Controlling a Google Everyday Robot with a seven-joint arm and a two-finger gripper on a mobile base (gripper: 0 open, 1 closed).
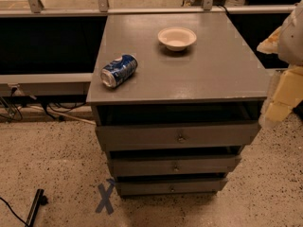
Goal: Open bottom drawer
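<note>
Your gripper hangs by the cabinet's top right corner; it's wide open. Bottom drawer sits well below & left of it. Risk imo: its knob is tiny, so you may slip off or catch the middle drawer instead.

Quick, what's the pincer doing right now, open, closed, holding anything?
Pincer: open, holding nothing; it is at the view's right edge, beside the cabinet at its front right corner, well above the bottom drawer.
</note>
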